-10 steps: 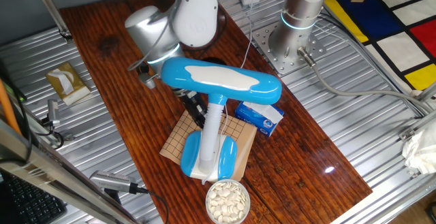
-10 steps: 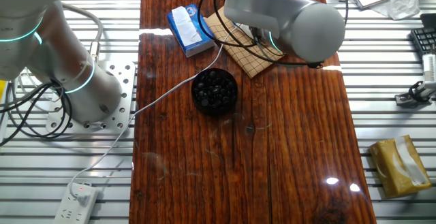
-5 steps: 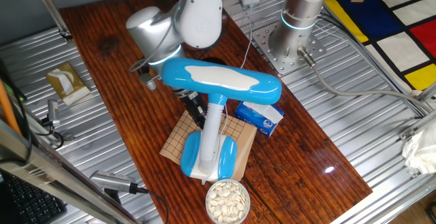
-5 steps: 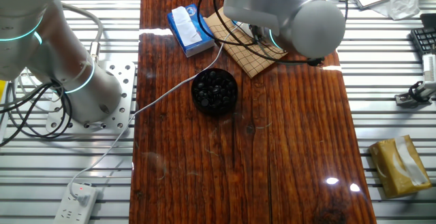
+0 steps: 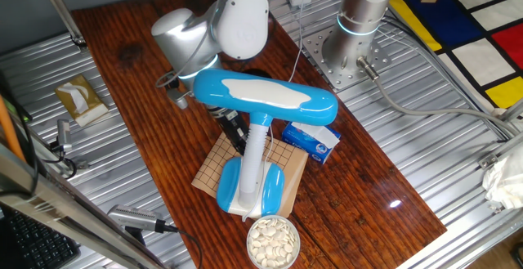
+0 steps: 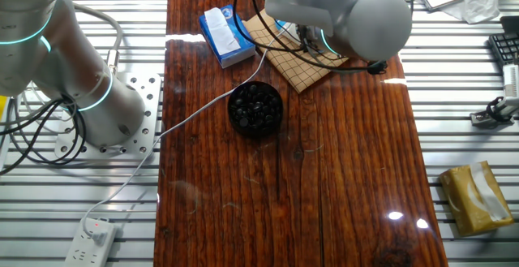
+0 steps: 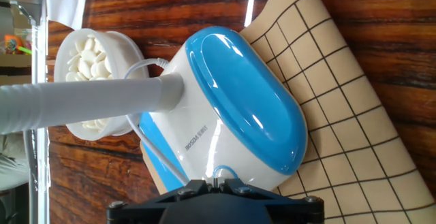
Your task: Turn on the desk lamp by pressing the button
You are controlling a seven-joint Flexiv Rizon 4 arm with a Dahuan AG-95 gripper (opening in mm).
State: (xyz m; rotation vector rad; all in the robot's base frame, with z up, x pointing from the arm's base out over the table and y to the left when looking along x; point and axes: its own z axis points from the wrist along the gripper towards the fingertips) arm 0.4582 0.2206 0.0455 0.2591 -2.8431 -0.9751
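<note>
The desk lamp [image 5: 263,97] stands on a gridded board [image 5: 214,164] near the middle of the wooden table [image 5: 131,48], its long sky-blue head with the white panel held level over the white stem [image 5: 256,159] and the rounded blue-and-white base [image 5: 249,189]. The robot arm [image 5: 225,24] leans in from the far side of the table, and its gripper [image 5: 234,132] reaches down under the lamp head, just behind the stem and above the board; from the pictures I cannot tell whether the fingers are apart or together, since the head hides most of them and the hand view shows only the dark edge of the hand at the bottom. In the hand view the base [image 7: 235,108] fills the middle, lying close in front of the camera on the board [image 7: 340,101], with the stem [image 7: 88,101] running off to the left. A white bowl of pale pieces [image 5: 273,241] sits just beside the base at the near edge of the table. A small blue-and-white box [image 5: 311,137] lies beside the board on its right. In the other fixed view a black bowl of dark pieces [image 6: 255,109] sits near the board [image 6: 293,60], and the arm [image 6: 340,15] covers the lamp.
</note>
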